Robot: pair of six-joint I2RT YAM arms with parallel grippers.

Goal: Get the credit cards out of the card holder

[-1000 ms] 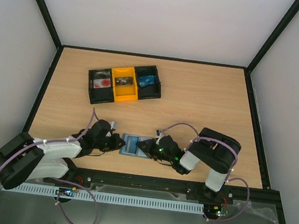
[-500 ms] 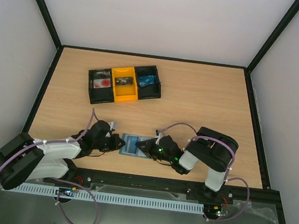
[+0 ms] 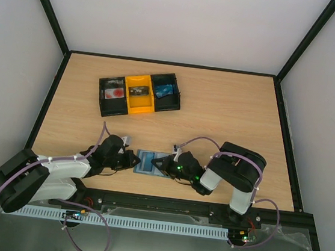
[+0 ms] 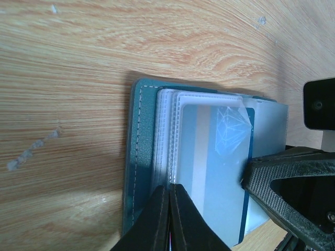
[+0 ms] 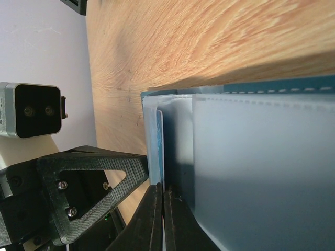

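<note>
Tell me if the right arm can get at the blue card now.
Likely yes. The right gripper sits at the card's open edge, jaws seemingly closed on it, with nothing between. The left gripper pinches the holder's opposite side, clear of that approach.

the card holder (image 3: 147,162) is being kept on the table (image 3: 230,108) near its front edge, flanked by the left gripper (image 3: 133,160) and the right gripper (image 3: 161,163). a credit card (image 4: 220,172) is being held inside it. the three-compartment tray (image 3: 140,111) is being kept well behind, leftward.
</note>
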